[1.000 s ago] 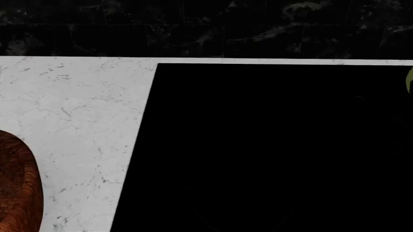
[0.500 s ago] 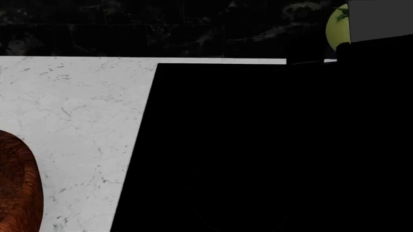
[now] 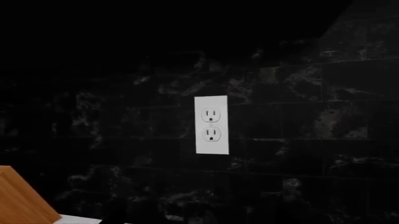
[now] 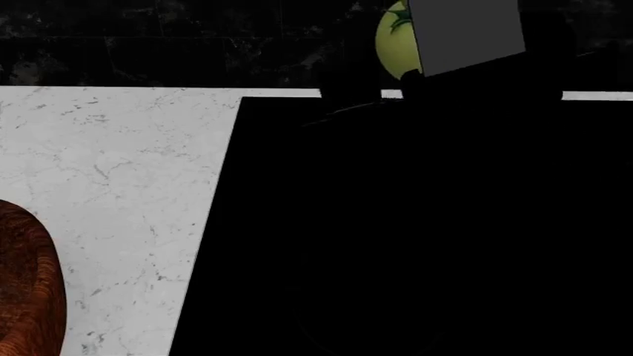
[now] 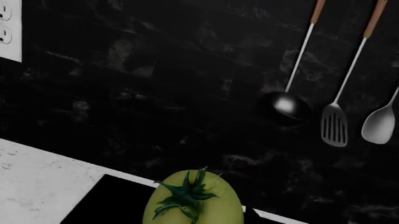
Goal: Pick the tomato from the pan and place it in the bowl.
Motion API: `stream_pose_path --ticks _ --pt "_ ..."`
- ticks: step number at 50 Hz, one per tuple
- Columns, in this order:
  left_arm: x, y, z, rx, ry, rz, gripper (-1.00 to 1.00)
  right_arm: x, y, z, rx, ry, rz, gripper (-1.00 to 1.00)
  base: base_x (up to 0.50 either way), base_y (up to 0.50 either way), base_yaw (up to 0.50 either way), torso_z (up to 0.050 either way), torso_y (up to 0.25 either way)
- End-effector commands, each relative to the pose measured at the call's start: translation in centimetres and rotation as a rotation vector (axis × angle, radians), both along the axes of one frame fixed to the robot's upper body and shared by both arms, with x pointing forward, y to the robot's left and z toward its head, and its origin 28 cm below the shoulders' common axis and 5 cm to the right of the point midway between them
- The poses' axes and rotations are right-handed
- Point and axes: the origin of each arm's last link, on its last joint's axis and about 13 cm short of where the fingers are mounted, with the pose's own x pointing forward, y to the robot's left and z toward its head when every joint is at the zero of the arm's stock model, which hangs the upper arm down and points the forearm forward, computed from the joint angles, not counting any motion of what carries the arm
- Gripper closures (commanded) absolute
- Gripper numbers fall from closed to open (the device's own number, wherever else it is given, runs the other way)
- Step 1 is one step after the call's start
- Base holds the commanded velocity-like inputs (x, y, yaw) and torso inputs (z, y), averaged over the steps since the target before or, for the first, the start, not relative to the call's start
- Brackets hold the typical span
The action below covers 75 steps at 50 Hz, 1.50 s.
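Tomato (image 4: 393, 43) raised beside right gripper (jaw state hidden), left gripper unseen

The tomato (image 5: 193, 205) is showing yellow-green skin with a dark green stem. The bowl (image 4: 30, 285) is looking reddish-brown with dark streaks. The counter (image 4: 109, 170) is showing white with small grey specks. The wall (image 3: 299, 140) is looking black with pale cloudy marks, and the outlet (image 3: 211, 124) is showing white.
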Motion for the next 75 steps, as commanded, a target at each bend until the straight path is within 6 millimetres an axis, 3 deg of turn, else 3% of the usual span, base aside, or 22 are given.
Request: stream_pose_path --ticks 1,8,15,19,22,25,34,49,59,66,75 --pt "0.9 0.2 -0.1 -0.019 0.029 0.007 -1.0 1.3 1.9 0.0 0.102 0.029 0.107 1.0 0.0 0.0 0.0 0.0 0.0" --pt "-0.2 0.6 0.4 -0.005 0.026 0.039 -1.0 1.4 2.9 -0.6 0.11 0.046 0.167 1.0 0.0 0.0 0.0 0.0 0.0" --pt "-2.8 2.4 -0.1 0.006 0.028 0.142 -1.0 1.7 3.4 -1.1 0.119 0.059 0.203 1.0 0.0 0.0 0.0 0.0 0.0" --pt "-3.7 2.6 0.3 0.056 0.055 0.03 -1.0 1.7 3.6 -1.2 0.12 0.06 0.218 1.0 0.0 0.0 0.0 0.0 0.0" --pt "-5.9 3.8 0.6 0.053 0.05 0.056 -1.0 1.7 3.8 -1.0 0.12 0.056 0.229 1.0 0.0 0.0 0.0 0.0 0.0" --pt "-8.9 4.2 0.1 -0.01 0.018 0.286 -1.0 1.6 4.0 -1.0 0.118 0.057 0.243 1.0 0.0 0.0 0.0 0.0 0.0" --pt "-12.1 5.2 -0.4 -0.022 0.006 0.38 -1.0 1.6 4.5 -1.2 0.115 0.063 0.267 1.0 0.0 0.0 0.0 0.0 0.0" --pt "-14.4 7.2 -2.0 -0.046 -0.005 0.462 -1.0 1.3 5.6 -1.0 0.115 0.062 0.316 1.0 0.0 0.0 0.0 0.0 0.0" --pt "-14.6 7.3 -2.0 -0.039 -0.001 0.478 -1.0 1.4 6.0 -1.3 0.129 0.074 0.348 1.0 0.0 0.0 0.0 0.0 0.0" --pt "-14.4 7.0 -1.8 -0.032 0.002 0.481 -1.0 0.8 7.2 -0.7 0.149 0.074 0.423 1.0 0.0 0.0 0.0 0.0 0.0" --pt "-14.4 7.0 -1.9 -0.035 0.006 0.483 -1.0 0.0 9.6 -1.4 0.144 0.112 0.522 1.0 0.0 0.0 0.0 0.0 0.0"
